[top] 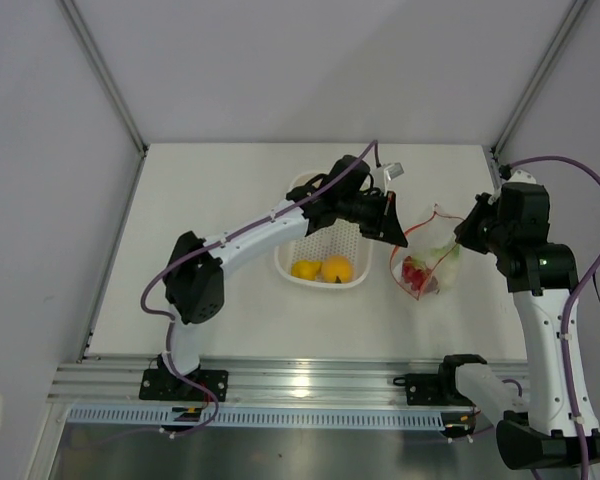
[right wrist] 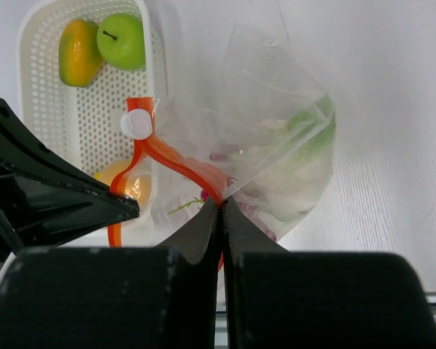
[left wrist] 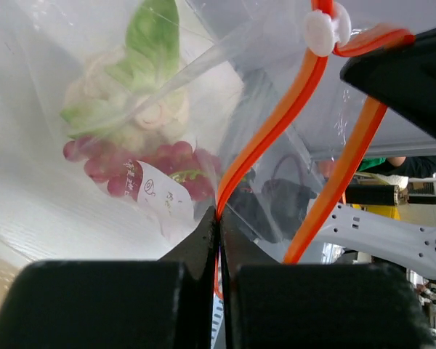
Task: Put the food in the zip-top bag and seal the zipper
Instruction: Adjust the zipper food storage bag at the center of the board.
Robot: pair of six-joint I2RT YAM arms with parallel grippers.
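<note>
Now, left gripper [top: 392, 222]: its fingers are pressing tight together, pinching one lip of the zipper [left wrist: 276, 123]. In its own wrist view the orange-red strip is running down and to the left into the closed tips.
Right gripper [top: 467, 235]: it is clamping down the same way, nipping the other lip of the zipper, and the strip is disappearing between its tips in the right wrist view.
Zip-top bag [top: 425, 262]: it is hanging between the two grippers, just right of the left one and just left of the right one. Its clear body is sagging below them toward the table [top: 210, 200].
Mouth: the two orange-red lips are standing apart and meeting at a white slider [right wrist: 138, 123], which is sitting up and to the left of the right gripper's tips.
Cauliflower [left wrist: 131, 109]: it is lying inside the bag, beyond the left gripper's tips and off to their left, with green leaves showing.
Red grape bunch [left wrist: 131, 166]: it is sitting inside the bag too, right under the cauliflower and, as far as I can see, touching it.
Basket [right wrist: 58, 116]: the white perforated one is standing beneath the left arm, on the side of the left gripper away from the bag.
Green apple [right wrist: 122, 41] and mango [right wrist: 78, 51]: they are lying side by side at the basket's far end, well beyond the right gripper.
Yellow fruit [right wrist: 131, 182]: it is showing blurred through the plastic, lying in the basket just left of the right gripper's tips.
</note>
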